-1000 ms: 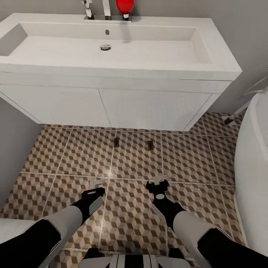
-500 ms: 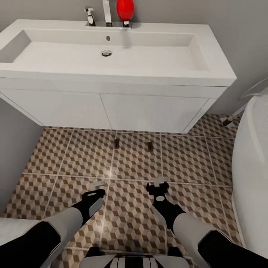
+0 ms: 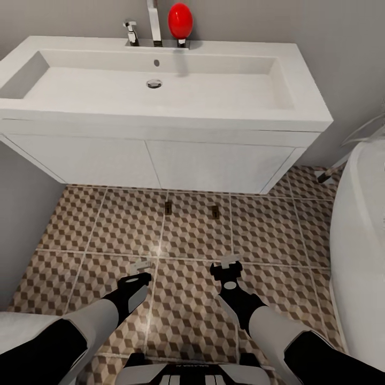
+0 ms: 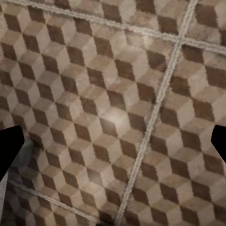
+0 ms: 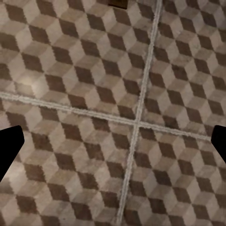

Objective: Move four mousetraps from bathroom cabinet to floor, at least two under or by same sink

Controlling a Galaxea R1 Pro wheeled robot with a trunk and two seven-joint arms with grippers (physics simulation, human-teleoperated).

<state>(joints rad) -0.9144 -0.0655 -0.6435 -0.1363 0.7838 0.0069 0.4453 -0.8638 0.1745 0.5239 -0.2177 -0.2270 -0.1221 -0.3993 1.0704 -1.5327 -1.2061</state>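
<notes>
Two mousetraps, small dark brown slabs, lie on the cube-patterned bathroom floor point(image 3: 107, 224) just in front of the vanity: one point(image 3: 168, 207) to the left, the other point(image 3: 215, 212) to the right. Above them stands the wide white sink point(image 3: 299, 107) with its chrome tap point(image 3: 155, 21) and red ball knob point(image 3: 180, 20). My left gripper point(image 3: 140, 266) and right gripper point(image 3: 229, 263) hover low over the tiles, a tile's length short of the traps. Both are open and hold nothing. The right wrist view catches a trap's dark edge point(image 5: 118, 3). The orange-brown cabinet is out of view.
The white two-door vanity point(image 3: 214, 160) closes off the space under the sink. A white rounded bathtub point(image 3: 358, 240) bulges in at the right. A grey wall point(image 3: 21, 214) bounds the left side.
The whole picture has slid down a little, so the camera has moved and more of the tap and knob shows. Arms and both mousetraps keep their places on the floor.
</notes>
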